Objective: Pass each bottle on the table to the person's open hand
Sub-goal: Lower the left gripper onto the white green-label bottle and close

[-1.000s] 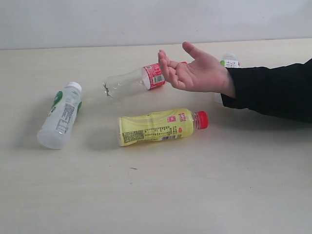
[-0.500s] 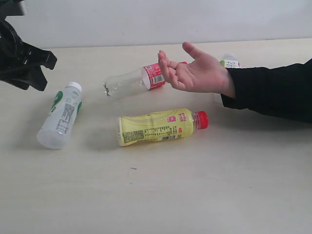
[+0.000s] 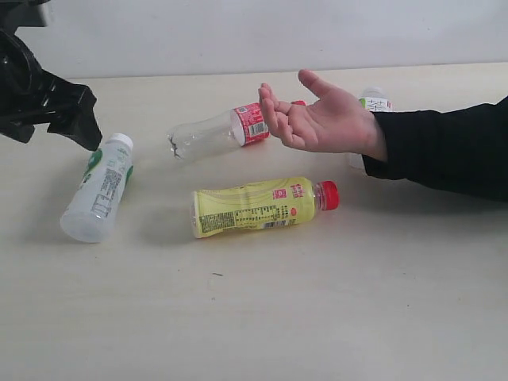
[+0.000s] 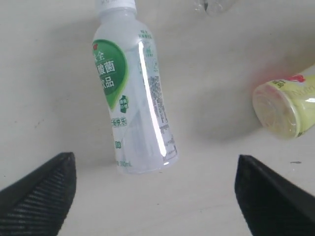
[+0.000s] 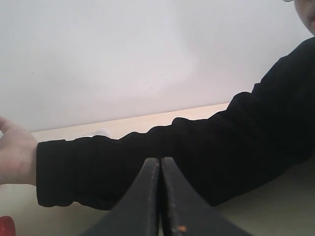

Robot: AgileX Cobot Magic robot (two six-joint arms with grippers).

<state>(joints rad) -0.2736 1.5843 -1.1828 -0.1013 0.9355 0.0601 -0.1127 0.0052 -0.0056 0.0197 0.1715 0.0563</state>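
Note:
Four bottles lie on the table (image 3: pixel 317 317). The white green-labelled bottle (image 3: pixel 99 190) is at the left, and the left wrist view shows this green-labelled bottle (image 4: pixel 133 93) lengthwise. My left gripper (image 3: pixel 57 136) hovers above and to the left of its cap, open and empty; this left gripper (image 4: pixel 153 167) has its jaws wide apart. The clear red-labelled bottle (image 3: pixel 214 133) and the yellow bottle (image 3: pixel 262 205) lie mid-table. The person's open hand (image 3: pixel 317 119) is held palm up, mostly hiding the orange-green-labelled bottle (image 3: pixel 373 100). My right gripper (image 5: pixel 160 160) is shut and empty, facing the black sleeve (image 5: pixel 172 157).
The black-sleeved arm (image 3: pixel 444 147) stretches in from the right above the table. A white wall (image 3: pixel 238 32) stands behind the far table edge. In the left wrist view the yellow bottle's base (image 4: pixel 288 105) lies off to one side of the open jaws.
My left gripper has come in from the upper left and moved toward the green-labelled bottle's cap. The bottles and the hand have stayed in place.

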